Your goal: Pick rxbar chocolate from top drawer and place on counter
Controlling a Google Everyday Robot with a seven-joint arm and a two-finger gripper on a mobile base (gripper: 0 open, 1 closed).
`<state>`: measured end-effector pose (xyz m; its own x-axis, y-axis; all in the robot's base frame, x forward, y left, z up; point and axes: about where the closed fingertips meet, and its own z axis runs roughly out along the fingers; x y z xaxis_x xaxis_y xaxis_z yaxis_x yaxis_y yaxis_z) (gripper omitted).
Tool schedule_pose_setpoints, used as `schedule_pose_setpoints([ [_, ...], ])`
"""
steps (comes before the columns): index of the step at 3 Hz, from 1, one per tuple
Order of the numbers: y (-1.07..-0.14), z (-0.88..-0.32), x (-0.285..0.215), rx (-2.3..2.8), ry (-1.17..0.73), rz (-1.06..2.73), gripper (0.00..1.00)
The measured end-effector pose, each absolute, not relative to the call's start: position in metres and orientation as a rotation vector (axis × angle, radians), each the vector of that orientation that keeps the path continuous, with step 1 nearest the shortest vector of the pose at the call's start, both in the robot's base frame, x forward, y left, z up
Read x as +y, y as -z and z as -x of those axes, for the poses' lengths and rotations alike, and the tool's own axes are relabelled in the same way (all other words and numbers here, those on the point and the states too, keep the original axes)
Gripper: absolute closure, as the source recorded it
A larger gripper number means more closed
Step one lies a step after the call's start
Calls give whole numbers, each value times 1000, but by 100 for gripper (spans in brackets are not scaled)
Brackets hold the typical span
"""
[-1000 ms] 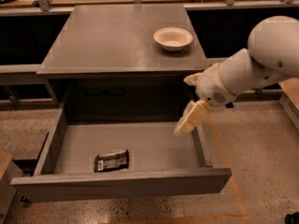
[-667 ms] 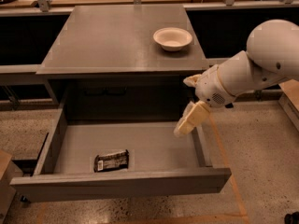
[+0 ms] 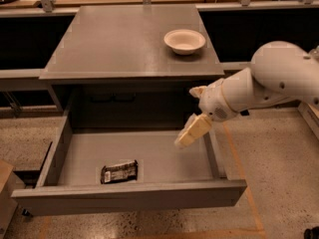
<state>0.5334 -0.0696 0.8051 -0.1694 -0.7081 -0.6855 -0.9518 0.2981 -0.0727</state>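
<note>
The gripper hangs over the right side of the open top drawer, close to its right wall and well apart from the rxbar chocolate. The bar lies flat on the drawer bottom at the near left, just behind the front panel. The gripper carries nothing, and it is fully open. The likeliest trouble is the grasp itself: a thin bar lying flat on a smooth bottom may skid away or get pinned instead of lifted. The front panel just beside it leaves little room to come down without clipping the wall. The bulky white arm must also clear the right wall when crossing leftward. On the counter a white bowl sits at the far right (the left looks the safer spot to set down).
</note>
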Motion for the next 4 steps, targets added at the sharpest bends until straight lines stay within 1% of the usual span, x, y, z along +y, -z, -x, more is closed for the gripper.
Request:
schedule_pose_setpoints([
  [1,-791,-548,-42,1890,-543,1475,0],
  [2,-790,-553,-18,1803,-643,1472,0],
  [4,-759,-552,-9,1849,-610,1527,0],
])
